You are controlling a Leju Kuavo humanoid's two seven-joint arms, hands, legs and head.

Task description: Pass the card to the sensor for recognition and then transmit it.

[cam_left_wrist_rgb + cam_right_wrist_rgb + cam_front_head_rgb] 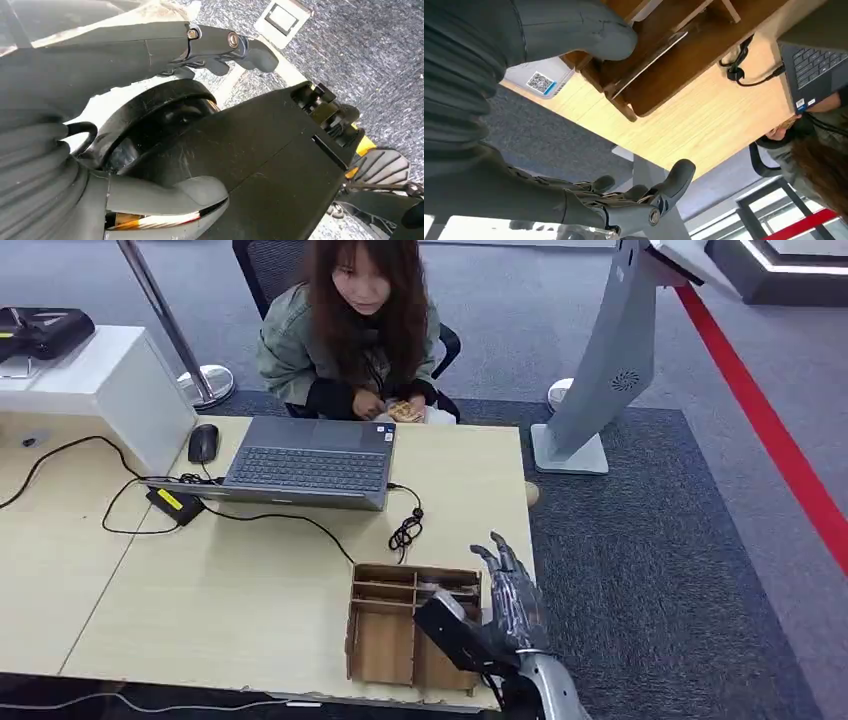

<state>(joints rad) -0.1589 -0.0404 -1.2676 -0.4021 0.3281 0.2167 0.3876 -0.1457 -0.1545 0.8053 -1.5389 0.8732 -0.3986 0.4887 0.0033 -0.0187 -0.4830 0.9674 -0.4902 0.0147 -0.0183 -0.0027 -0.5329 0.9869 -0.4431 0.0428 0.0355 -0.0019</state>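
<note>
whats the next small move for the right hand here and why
Probably lower the right hand toward the thin pale card that leans in a compartment of the brown wooden divided tray, then close the fingers on it. The hand is open with its fingers spread beside the tray, holding nothing, and the card sits untouched, so nothing can go to a sensor yet.

A light wooden table (250, 590) is set on grey carpet (650, 570); a red floor stripe (770, 430) is seen beyond a grey kiosk stand (610, 370).
</note>
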